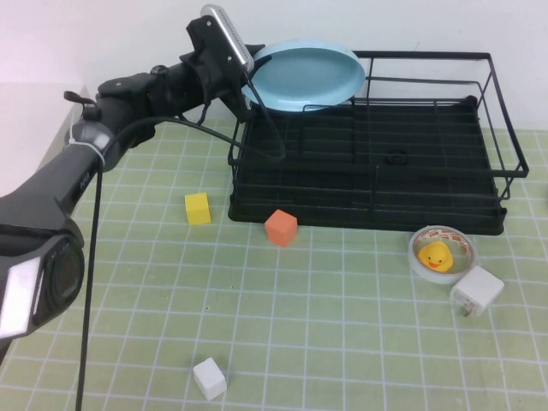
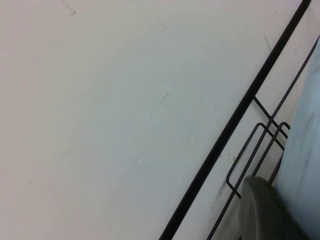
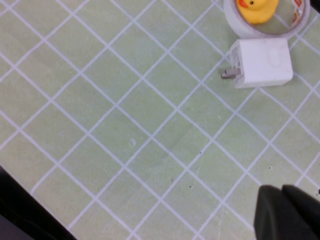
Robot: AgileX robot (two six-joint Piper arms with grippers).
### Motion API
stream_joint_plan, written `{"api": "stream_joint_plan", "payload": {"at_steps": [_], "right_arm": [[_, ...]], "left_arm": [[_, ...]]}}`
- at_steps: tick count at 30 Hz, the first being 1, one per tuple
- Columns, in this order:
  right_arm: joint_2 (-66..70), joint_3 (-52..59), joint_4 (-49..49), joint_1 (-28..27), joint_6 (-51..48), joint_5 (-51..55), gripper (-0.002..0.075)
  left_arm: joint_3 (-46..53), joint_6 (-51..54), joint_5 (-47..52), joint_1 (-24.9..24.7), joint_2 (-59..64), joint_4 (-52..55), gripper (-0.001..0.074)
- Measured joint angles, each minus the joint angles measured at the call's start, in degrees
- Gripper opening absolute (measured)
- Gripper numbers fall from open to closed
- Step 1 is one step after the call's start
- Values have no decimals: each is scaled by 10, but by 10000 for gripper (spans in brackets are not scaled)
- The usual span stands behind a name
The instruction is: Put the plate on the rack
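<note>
One plate [image 1: 310, 75], tilted, long axis across rack [image 1: 377, 163].

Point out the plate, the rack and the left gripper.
plate [image 1: 312, 75], high view, centre of its blue face.
rack [image 1: 377, 224], high view, near edge of the dark tray base.
left gripper [image 1: 248, 101], high view, at the plate's left rim.

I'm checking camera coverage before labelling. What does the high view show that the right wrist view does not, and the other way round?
Of the two, only the high view shows the large light-blue plate held by the left gripper at the far left end of the black wire rack, plus yellow, orange and white cubes. Only the right wrist view shows the right gripper, low over the green mat. Both show the white charger, yellow duck and tape ring.
</note>
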Motion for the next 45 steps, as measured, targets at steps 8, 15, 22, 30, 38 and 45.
{"api": "stream_joint_plan", "payload": {"at_steps": [8, 15, 22, 30, 38, 45], "right_arm": [[0, 1, 7, 0, 0, 0, 0], [0, 1, 7, 0, 0, 0, 0], [0, 1, 8, 0, 0, -1, 0], [0, 1, 8, 0, 0, -8, 0], [0, 1, 7, 0, 0, -1, 0], [-55, 1, 7, 0, 17, 0, 0]], "left_arm": [[0, 11, 4, 0, 0, 1, 69], [-1, 3, 8, 0, 6, 1, 247], [-1, -2, 17, 0, 1, 1, 345], [-1, -164, 26, 0, -78, 2, 204], [2, -586, 41, 11, -230, 317, 10], [10, -977, 273, 56, -384, 704, 0]]}}
